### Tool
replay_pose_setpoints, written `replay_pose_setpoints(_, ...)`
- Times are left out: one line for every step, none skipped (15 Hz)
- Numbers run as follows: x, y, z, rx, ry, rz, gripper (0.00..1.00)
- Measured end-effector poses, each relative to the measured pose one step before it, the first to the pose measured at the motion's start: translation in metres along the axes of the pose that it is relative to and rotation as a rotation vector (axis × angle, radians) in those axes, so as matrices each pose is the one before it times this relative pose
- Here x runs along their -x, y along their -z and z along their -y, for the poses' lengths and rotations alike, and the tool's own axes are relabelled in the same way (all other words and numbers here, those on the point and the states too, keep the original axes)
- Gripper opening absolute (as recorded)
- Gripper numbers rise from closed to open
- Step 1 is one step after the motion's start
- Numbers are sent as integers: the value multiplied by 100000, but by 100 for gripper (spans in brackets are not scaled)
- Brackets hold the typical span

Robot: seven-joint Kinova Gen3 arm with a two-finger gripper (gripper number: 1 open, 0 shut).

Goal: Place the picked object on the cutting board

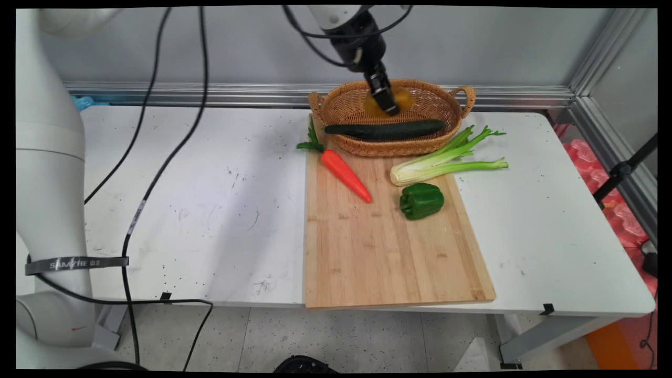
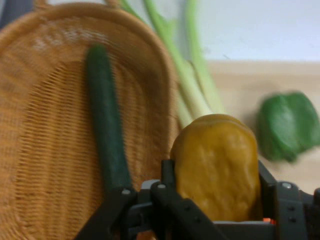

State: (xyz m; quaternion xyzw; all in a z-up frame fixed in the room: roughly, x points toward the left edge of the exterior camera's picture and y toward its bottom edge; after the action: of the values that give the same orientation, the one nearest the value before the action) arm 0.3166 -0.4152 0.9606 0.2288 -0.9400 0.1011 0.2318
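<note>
Fingers (image 2: 216, 200) clamp a lumpy yellow-orange pepper (image 2: 217, 165) — above the woven basket (image 1: 446, 107); smooth cucumber (image 1: 385, 129) inside.

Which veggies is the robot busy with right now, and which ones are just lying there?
Busy with:
gripper, shut on the yellow pepper
wicker basket under it
cucumber in the basket

Just lying about:
carrot
celery
green pepper
cutting board

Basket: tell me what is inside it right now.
A cucumber lies lengthwise in the basket. Above it the gripper holds a yellow-orange vegetable between its jaws. The arm hides part of the basket's floor behind, so anything there cannot be seen.
</note>
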Motion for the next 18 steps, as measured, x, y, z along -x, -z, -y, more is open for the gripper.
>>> replay_pose_setpoints(533, 521, -644, 1877, -2340, 877, 0)
replay_pose_setpoints(511, 473, -610, 1720, -2189, 827, 0)
replay_pose_setpoints(455, 334, -517, 1425, -1944, 686, 0)
replay_pose_setpoints(382, 222, -376, 1067, -1490, 509, 0)
replay_pose_setpoints(607, 241, -588, 1648, -2523, 808, 0)
replay_pose_setpoints(776, 214, -743, 2002, -3547, 990, 0)
replay_pose_setpoints(592, 71, -538, 1475, -2596, 769, 0)
replay_pose_setpoints(691, 5, -580, 1582, -3046, 824, 0)
replay_pose_setpoints(666, -106, -577, 1589, -3132, 722, 0)
replay_pose_setpoints(518, -206, -482, 1404, -2646, 484, 0)
replay_pose_setpoints(528, -316, -461, 1238, -2519, 353, 0)
replay_pose_setpoints(294, -219, -270, 739, -1370, 175, 0)
replay_pose_setpoints(446, -435, -376, 981, -2084, 242, 0)
replay_pose_setpoints(561, -699, -475, 1217, -2661, 325, 0)
replay_pose_setpoints(381, -646, -295, 806, -1901, 261, 0)
replay_pose_setpoints(349, -667, -237, 706, -1791, 208, 0)
replay_pose_setpoints(254, -429, -153, 457, -1133, 124, 0)
replay_pose_setpoints(356, -681, -180, 581, -1636, 280, 0)
